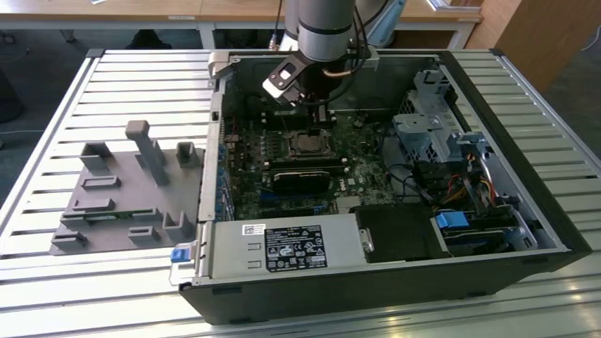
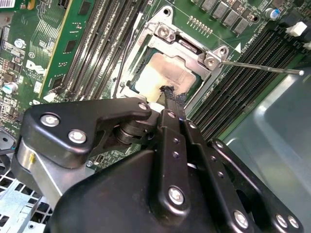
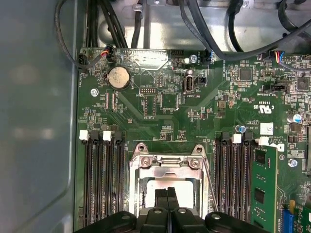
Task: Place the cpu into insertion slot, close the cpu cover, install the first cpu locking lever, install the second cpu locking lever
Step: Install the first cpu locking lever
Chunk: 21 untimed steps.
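The cpu (image 2: pixel 160 73) is already lying in the insertion slot (image 1: pixel 305 146), in the middle of the green motherboard (image 3: pixel 165 121). I am watching from far away, so I go from the big things down to the little ones.

The biggest thing is the table (image 1: pixel 94 296), made of long silver slats. On it lies a black computer case (image 1: pixel 376 299) with its side off, so I can look right in. Beside the case, on the exterior view's left, sits a grey plastic holder (image 1: pixel 122 190) with posts sticking up. Inside the case, at its near side in the exterior view, there is a silver box (image 1: pixel 281 248) with a sticker.

The arm (image 1: pixel 324 28) reaches down into the case from above. Its gripper (image 2: pixel 170 94) hangs right over the slot. The two black fingers (image 3: pixel 162 199) are pressed together with no gap I can see, and nothing is between them. The tip is over one edge of the cpu, but I cannot tell if it touches.

The cpu cover (image 3: pixel 165 164) lies down flat around the cpu, and the shiny top shows through its square window. Long black slots (image 3: pixel 104 179) run along both sides. One thin metal lever (image 2: pixel 262 67) sticks out from a corner of the cover, across those slots, not tucked in.
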Each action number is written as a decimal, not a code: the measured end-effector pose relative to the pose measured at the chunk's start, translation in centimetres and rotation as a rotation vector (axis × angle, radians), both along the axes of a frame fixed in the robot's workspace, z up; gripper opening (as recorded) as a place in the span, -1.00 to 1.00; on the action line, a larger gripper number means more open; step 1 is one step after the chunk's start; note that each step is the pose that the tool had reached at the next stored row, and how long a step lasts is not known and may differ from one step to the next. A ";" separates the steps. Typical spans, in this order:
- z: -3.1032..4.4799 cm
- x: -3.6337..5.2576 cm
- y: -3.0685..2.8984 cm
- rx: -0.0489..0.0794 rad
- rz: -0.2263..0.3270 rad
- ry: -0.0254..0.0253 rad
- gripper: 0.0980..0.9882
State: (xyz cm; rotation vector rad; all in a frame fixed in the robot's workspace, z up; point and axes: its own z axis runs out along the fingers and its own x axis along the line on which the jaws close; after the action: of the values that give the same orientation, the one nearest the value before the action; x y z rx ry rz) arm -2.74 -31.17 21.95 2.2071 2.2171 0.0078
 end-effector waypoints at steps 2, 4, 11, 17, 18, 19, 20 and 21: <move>0.00 -0.01 0.00 0.000 0.000 0.0000 -0.95; 0.07 -0.01 -0.01 0.000 0.000 0.0001 -0.95; 0.48 0.00 0.00 0.000 0.000 0.0000 -0.95; 0.78 0.00 0.00 -0.002 0.000 0.0001 -0.95; 0.82 0.00 0.00 -0.002 0.000 0.0000 -0.95; 0.88 0.00 0.00 -0.002 0.000 0.0000 -0.95; 0.92 0.00 0.00 -0.003 0.000 0.0000 -0.95; 0.96 0.00 0.00 -0.003 0.000 0.0000 -0.95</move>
State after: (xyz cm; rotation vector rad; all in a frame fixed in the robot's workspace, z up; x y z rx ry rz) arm -2.74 -31.17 22.91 2.2057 2.2154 0.0042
